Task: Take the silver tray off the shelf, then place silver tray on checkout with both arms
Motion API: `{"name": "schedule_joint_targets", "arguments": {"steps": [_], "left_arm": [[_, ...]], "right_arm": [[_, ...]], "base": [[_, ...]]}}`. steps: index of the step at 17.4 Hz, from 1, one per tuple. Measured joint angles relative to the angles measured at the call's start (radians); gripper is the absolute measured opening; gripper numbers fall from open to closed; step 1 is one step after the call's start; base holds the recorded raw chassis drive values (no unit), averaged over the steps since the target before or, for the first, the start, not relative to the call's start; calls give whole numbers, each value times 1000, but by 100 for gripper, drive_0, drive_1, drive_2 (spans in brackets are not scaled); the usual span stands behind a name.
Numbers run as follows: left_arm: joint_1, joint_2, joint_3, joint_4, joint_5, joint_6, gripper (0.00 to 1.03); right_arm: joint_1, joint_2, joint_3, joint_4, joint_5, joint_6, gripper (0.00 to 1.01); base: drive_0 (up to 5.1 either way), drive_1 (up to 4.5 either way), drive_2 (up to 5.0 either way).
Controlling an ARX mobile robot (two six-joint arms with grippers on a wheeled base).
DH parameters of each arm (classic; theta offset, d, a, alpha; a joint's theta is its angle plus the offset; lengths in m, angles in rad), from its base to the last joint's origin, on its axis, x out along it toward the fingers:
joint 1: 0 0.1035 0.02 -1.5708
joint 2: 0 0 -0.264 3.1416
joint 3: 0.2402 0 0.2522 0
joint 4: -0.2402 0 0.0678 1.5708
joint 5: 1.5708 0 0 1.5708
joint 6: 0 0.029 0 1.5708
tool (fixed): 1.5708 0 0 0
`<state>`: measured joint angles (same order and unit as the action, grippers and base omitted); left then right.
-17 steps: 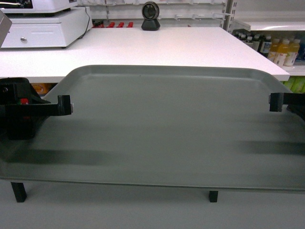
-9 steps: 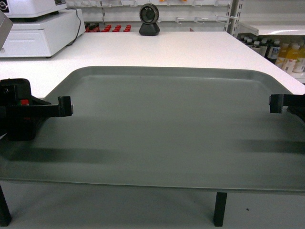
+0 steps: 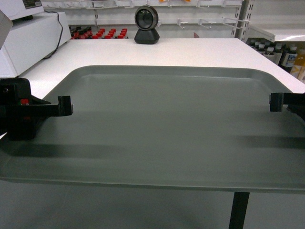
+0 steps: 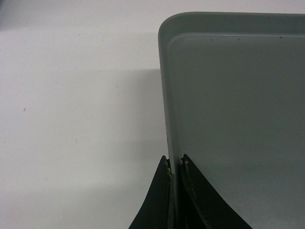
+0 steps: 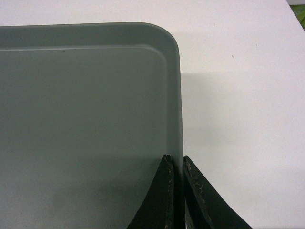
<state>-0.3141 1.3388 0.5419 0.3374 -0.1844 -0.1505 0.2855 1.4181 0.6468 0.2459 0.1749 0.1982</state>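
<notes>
The silver tray [image 3: 162, 124] fills the lower head view, held level with its far half over the white checkout [image 3: 190, 50]. My left gripper [image 3: 66, 106] is shut on the tray's left rim, and the left wrist view shows its two black fingers pinching that rim [image 4: 175, 164] beside the tray [image 4: 238, 105]. On the other side my right gripper [image 3: 274, 102] is shut on the right rim, with the fingers clamped round the edge [image 5: 177, 164] of the tray [image 5: 86, 124]. White checkout top lies under both corners [image 4: 71, 119] [image 5: 238, 109]. The shelf is in view.
A black dome scanner [image 3: 146, 25] stands at the checkout's far edge. A white cash register [image 3: 24, 43] sits at the far left. Shelves with bottles [image 3: 286, 55] stand to the right. A dark table leg [image 3: 239, 210] shows under the tray.
The checkout, scanner and register have drawn closer and slid left in the head view. The tray now reaches further over the tabletop. Both grips are unchanged.
</notes>
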Motion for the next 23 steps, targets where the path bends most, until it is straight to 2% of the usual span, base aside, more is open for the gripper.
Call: {"name": "schedule_joint_targets", "arguments": {"steps": [9, 21, 22, 23], "left_arm": [[0, 0, 0, 10, 0, 0, 3], [0, 1, 1, 3, 1, 0, 3], [0, 1, 1, 3, 1, -1, 3], [-14, 13, -10, 93, -43, 12, 3]], "right_arm": [[-4, -1, 1, 10, -4, 0, 3], [-4, 0, 1, 1, -5, 0, 3], [0, 8, -22, 101, 24, -20, 3], [15, 19, -69, 269, 101, -74, 3]], "base": [[11, 443, -420], [0, 0, 0], [0, 0, 0], [0, 0, 0]]}}
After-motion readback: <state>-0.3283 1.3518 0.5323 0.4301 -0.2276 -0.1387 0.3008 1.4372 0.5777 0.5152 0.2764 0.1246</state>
